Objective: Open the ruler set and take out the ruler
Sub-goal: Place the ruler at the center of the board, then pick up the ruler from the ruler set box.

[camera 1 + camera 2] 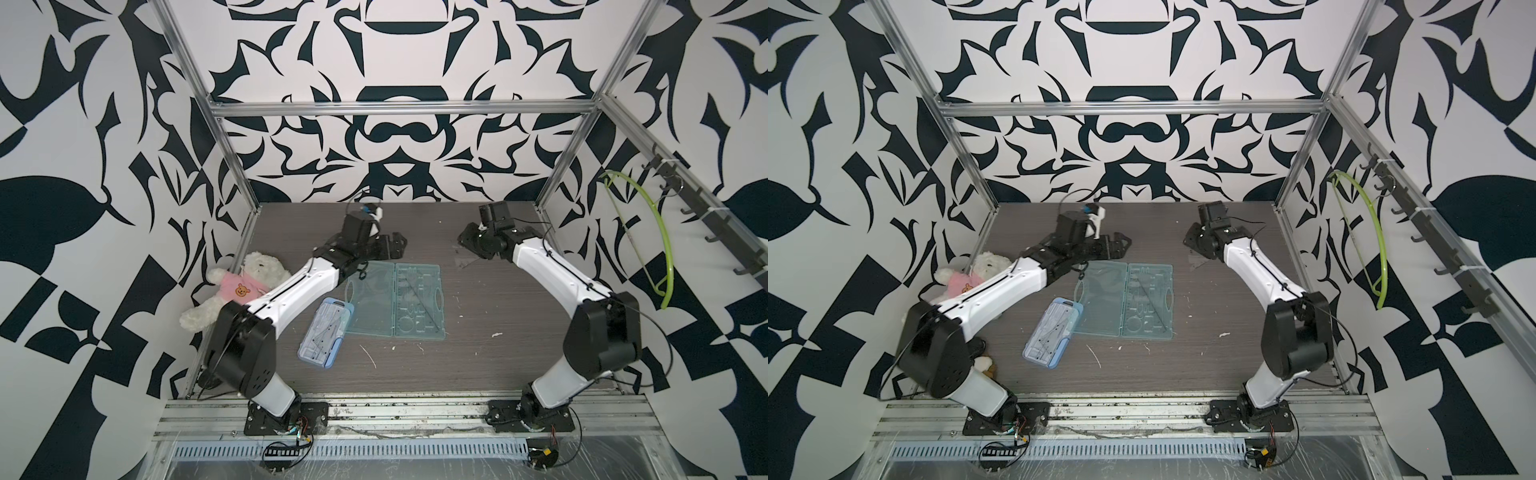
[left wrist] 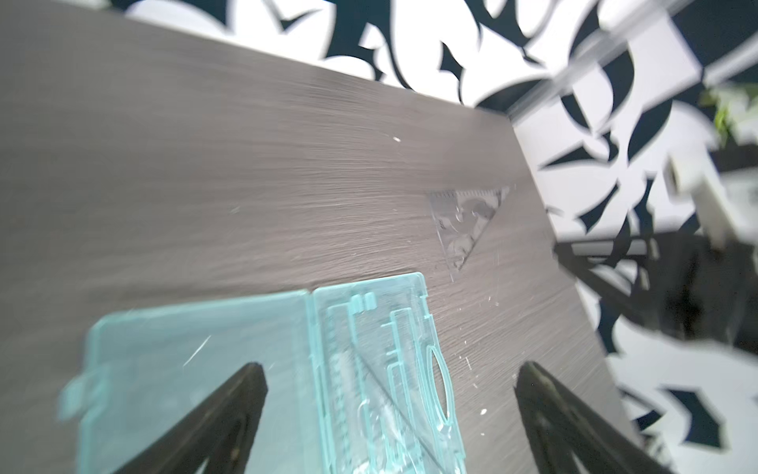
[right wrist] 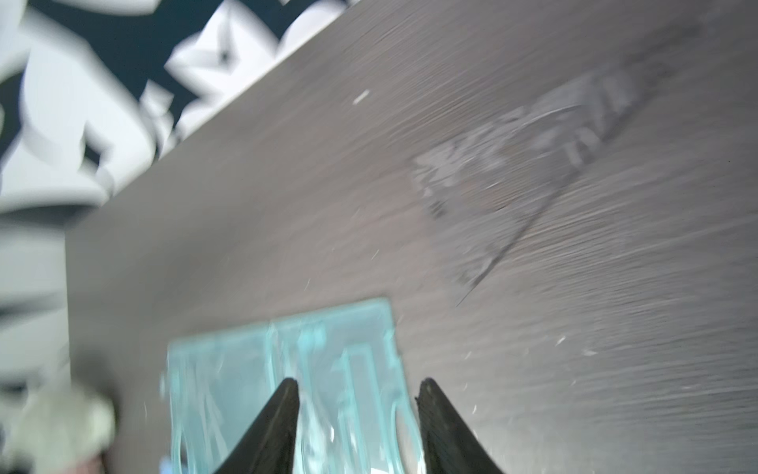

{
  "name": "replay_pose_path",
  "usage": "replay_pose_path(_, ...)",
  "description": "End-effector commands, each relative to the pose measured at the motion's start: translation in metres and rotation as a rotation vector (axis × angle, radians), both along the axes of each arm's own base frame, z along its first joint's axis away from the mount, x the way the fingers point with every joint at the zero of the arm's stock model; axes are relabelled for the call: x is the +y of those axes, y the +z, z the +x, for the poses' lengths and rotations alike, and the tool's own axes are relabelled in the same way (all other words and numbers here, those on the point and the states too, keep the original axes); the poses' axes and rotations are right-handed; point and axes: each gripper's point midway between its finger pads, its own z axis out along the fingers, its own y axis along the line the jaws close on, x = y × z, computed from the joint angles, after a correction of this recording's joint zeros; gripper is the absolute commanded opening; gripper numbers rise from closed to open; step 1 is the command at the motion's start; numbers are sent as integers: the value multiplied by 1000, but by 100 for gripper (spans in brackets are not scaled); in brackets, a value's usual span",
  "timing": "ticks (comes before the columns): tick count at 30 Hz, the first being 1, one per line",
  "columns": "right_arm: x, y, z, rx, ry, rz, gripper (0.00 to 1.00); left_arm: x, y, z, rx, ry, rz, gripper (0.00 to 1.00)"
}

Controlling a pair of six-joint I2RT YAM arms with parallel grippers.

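The ruler set (image 1: pixel 395 299) is a clear teal case lying spread open flat mid-table, lid half to the left and moulded half to the right; it also shows in the wrist views (image 2: pixel 254 369) (image 3: pixel 229 361). Clear pieces with a dark slanted edge sit in the moulded half. A clear triangular ruler (image 1: pixel 467 262) (image 2: pixel 467 221) (image 3: pixel 504 176) lies flat on the table beyond the case's far right corner. My left gripper (image 1: pixel 395 243) (image 2: pixel 392 365) hovers wide open over the case's far edge. My right gripper (image 1: pixel 463 242) (image 3: pixel 359 379) is open and empty, just behind the triangle.
A closed blue case (image 1: pixel 326 332) lies against the teal case's near left corner. A white teddy bear (image 1: pixel 245 286) in a pink shirt sits at the left table edge under my left arm. A green hanger (image 1: pixel 648 232) hangs on the right wall.
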Motion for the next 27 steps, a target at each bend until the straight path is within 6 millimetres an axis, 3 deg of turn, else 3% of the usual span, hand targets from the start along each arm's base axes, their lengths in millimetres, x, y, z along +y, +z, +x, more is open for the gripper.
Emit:
replay_pose_path(1,28,-31,-51,93,270,-159,48,6,-27,-51,219,-30,-62,99)
replay_pose_path(5,49,-54,-82,146,423,-256,48,31,-43,-100,309,-43,9,99)
replay_pose_path(10,65,-77,-95,200,569,-328,48,43,-53,-133,341,-68,11,99)
replay_pose_path(17,73,-108,-92,261,644,-399,47,31,-69,-151,383,-167,-48,99)
replay_pose_path(27,89,-126,-98,268,697,-423,46,20,-83,-154,408,-215,-100,99)
